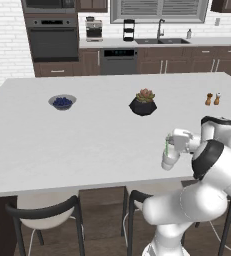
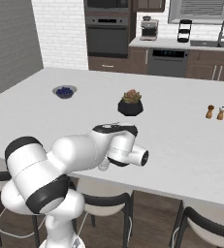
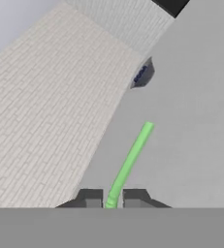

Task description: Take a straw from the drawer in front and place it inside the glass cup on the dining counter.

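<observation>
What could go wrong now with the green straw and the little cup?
The hand pinches the straw only at its very end, so it could swivel or slip out. The glass cup stands near the edge of the dining counter; a bump from the hand might tip it or push it off.

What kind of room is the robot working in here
A home kitchen, rendered: a built-in black wall oven, a steel sink with tap under a window, and a big white dining counter with black chairs.
</observation>
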{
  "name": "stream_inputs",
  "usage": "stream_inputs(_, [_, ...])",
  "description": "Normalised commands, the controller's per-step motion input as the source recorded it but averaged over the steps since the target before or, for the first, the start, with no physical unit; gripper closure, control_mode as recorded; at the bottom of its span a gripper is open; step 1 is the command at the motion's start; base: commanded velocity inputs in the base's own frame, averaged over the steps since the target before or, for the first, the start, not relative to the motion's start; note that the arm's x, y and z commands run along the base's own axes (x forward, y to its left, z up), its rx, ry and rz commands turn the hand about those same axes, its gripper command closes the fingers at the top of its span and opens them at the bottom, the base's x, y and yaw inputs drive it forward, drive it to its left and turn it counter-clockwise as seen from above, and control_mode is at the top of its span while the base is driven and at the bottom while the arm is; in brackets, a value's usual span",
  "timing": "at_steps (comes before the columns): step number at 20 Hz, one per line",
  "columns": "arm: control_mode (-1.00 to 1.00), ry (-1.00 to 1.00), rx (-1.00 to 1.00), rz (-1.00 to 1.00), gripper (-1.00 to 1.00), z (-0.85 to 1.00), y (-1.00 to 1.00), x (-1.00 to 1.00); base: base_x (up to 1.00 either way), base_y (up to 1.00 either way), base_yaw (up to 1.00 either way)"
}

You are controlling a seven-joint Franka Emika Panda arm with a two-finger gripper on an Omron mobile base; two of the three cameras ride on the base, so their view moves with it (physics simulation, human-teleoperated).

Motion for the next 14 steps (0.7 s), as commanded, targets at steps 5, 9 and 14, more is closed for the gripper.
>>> stream_inputs(5, [-1.0, -0.01, -0.08, -0.01, -1.0, -0.24, 0.0, 0.0, 0.0, 0.0, 0.0])
stream_inputs(9, [-1.0, -0.03, -0.06, 0.0, -1.0, -0.02, 0.01, 0.0, 0.0, 0.0, 0.0])
stream_inputs(14, [-1.0, -0.07, -0.05, 0.0, -1.0, 0.04, 0.22, 0.0, 0.0, 0.0, 0.0])
